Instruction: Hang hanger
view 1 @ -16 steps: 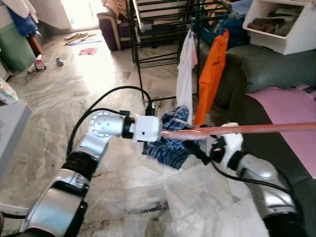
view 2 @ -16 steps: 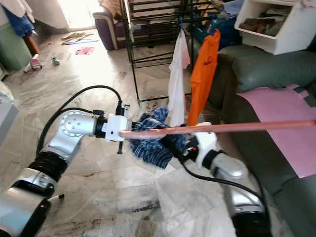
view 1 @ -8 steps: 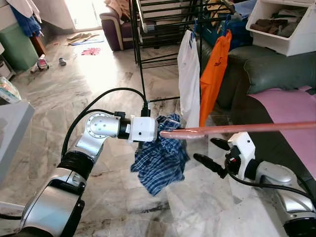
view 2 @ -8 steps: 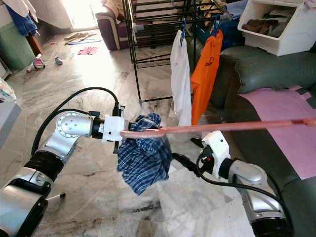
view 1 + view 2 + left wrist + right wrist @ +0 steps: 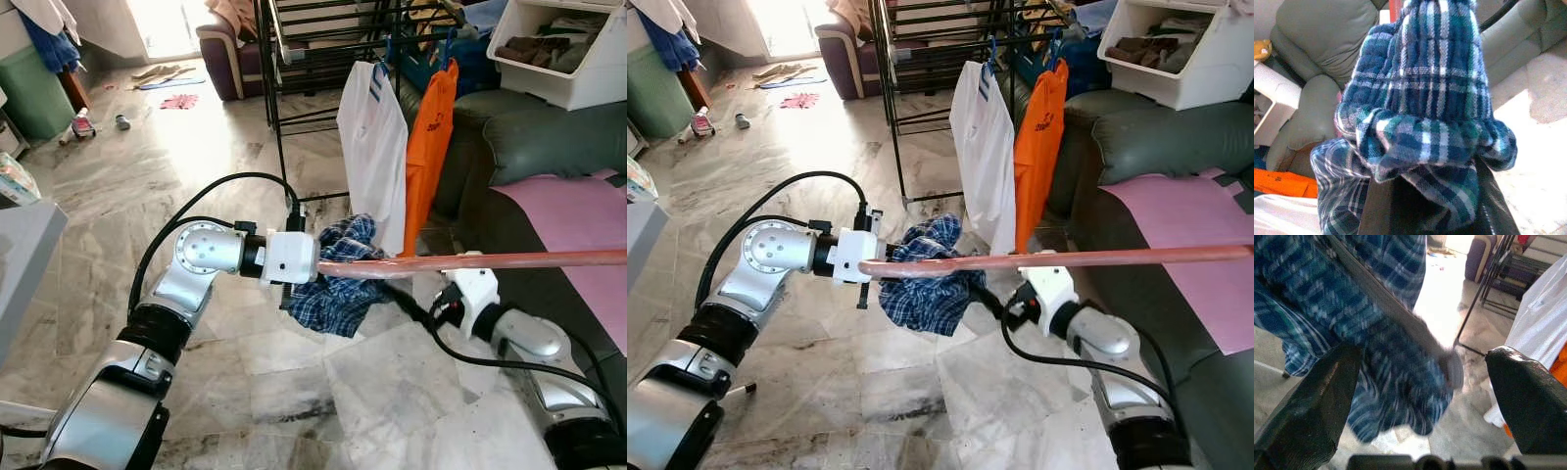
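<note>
Two pincers | left pincer [image 5: 1425, 205] clamps crumpled plaid shirt [image 5: 338, 279] | right pincer [image 5: 1420, 396] apart, beside it

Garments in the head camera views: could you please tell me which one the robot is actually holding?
The blue plaid shirt, bunched at the left gripper. The white shirt and orange shirt hang on the black drying rack, away from both grippers.

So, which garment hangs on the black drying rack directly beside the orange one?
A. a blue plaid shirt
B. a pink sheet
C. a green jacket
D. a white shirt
D: a white shirt hangs on the black drying rack right next to the orange garment, while the blue plaid shirt is held lower down at the left end effector.
</note>
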Controlling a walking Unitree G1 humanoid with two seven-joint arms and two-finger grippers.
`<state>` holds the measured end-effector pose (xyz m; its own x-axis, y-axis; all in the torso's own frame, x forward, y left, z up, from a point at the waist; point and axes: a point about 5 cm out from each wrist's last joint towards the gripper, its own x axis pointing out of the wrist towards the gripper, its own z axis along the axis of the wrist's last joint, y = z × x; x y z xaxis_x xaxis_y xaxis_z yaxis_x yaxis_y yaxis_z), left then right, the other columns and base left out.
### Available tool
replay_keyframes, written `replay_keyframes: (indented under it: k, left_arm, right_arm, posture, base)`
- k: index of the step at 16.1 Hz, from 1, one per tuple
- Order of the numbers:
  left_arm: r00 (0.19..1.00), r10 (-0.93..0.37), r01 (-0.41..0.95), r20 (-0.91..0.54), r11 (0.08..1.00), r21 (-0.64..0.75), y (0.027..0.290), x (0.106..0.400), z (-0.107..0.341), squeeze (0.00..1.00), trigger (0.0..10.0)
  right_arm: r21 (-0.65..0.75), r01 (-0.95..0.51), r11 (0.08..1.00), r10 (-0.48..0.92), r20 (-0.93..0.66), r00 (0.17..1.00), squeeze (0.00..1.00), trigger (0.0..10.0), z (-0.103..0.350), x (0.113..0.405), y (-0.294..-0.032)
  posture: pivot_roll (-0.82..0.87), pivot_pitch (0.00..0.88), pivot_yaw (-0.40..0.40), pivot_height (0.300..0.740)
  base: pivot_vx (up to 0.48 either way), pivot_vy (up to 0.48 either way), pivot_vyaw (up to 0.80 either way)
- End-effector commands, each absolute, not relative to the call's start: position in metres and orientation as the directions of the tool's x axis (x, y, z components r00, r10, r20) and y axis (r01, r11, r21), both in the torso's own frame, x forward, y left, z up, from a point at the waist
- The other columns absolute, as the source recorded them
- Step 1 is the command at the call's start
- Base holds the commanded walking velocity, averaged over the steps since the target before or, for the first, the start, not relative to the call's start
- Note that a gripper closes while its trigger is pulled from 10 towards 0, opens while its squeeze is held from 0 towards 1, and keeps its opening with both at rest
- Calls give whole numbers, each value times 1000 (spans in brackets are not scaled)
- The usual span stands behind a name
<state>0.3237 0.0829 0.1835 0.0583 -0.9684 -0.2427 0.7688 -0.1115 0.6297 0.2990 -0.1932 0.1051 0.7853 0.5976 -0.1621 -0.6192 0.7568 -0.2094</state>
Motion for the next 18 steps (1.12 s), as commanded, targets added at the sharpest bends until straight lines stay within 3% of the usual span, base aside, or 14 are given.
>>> replay_keyframes:
  k: [1, 2, 3, 4, 5, 6, 7, 9, 10, 11, 12, 14, 16, 18]
  left_arm:
    - [67, -968, 766, -241, -105, 634, 84, 324, 184, 0, 0]
    - [123, -961, 769, -246, -64, 635, 86, 329, 179, 0, 0]
    - [239, -941, 775, -241, 36, 630, 90, 340, 173, 0, 1765]
    - [333, -916, 775, -225, 130, 619, 93, 347, 166, 0, 2039]
    - [464, -874, 777, -146, 322, 541, 96, 354, 158, 0, 6000]
    - [474, -869, 777, -143, 336, 532, 96, 354, 155, 0, 7216]
    - [551, -830, 746, -89, 441, 499, 98, 355, 149, 0, 10000]
    - [707, -707, 658, 8, 662, 359, 105, 360, 140, 0, 10000]
    - [820, -569, 555, 63, 817, 154, 114, 367, 136, 0, 10000]
    - [889, -453, 454, 69, 891, -3, 123, 371, 132, 0, 10000]
    - [905, -422, 424, 61, 905, -43, 126, 371, 129, 0, 10000]
    - [925, -380, 376, 16, 908, -183, 132, 364, 114, 0, 10000]
    - [897, -442, 440, 26, 884, -156, 130, 349, 109, 0, 10000]
    - [889, -456, 456, 36, 875, -164, 130, 339, 108, 0, 10000]
  right_arm:
    - [-194, -632, 751, 619, -128, 775, 0, 10000, 111, 301, -191]
    - [-154, -672, 724, 659, -135, 740, 0, 10000, 111, 298, -188]
    - [-149, -696, 702, 679, -156, 718, 0, 10000, 108, 295, -187]
    - [-154, -686, 711, 668, -156, 728, 0, 10000, 107, 295, -187]
    - [-147, -658, 739, 645, -130, 753, 0, 10000, 107, 297, -184]
    - [-151, -649, 746, 637, -127, 761, 0, 10000, 107, 298, -183]
    - [-165, -629, 760, 618, -114, 778, 0, 10000, 107, 298, -180]
    - [-158, -598, 785, 592, -89, 801, 0, 10000, 107, 297, -178]
    - [-157, -573, 804, 569, -74, 819, 0, 10000, 107, 299, -177]
    - [-161, -538, 827, 536, -62, 842, 0, 10000, 107, 301, -177]
    - [-162, -525, 836, 523, -57, 850, 0, 10000, 108, 302, -178]
    - [-101, -354, 930, 355, -10, 935, 0, 10000, 113, 310, -184]
    - [-3, -260, 966, 260, 14, 966, 0, 10000, 114, 305, -183]
    - [-22, -262, 965, 263, 28, 964, 0, 10000, 114, 296, -172]
  posture:
    - [-28, 13, 59, 740]
    - [-28, 13, 59, 740]
    - [-32, 10, 63, 740]
    - [-32, 10, 63, 740]
    - [-48, 3, 67, 740]
    - [-48, 3, 67, 740]
    - [-54, 1, 67, 740]
    - [-56, 0, 61, 740]
    - [-54, 0, 55, 740]
    - [-50, 0, 51, 740]
    - [-49, 0, 50, 740]
    - [-36, 0, 39, 740]
    - [-26, 0, 39, 740]
    - [-26, 0, 40, 740]
  base:
    - [0, 0, 0]
    - [0, 0, 0]
    - [0, 0, 0]
    - [0, 0, 0]
    - [0, 0, 0]
    - [0, 0, 0]
    - [0, 0, 0]
    - [0, 0, 0]
    - [0, 0, 0]
    - [0, 0, 0]
    - [0, 0, 0]
    - [0, 0, 0]
    - [0, 0, 0]
    - [0, 0, 0]
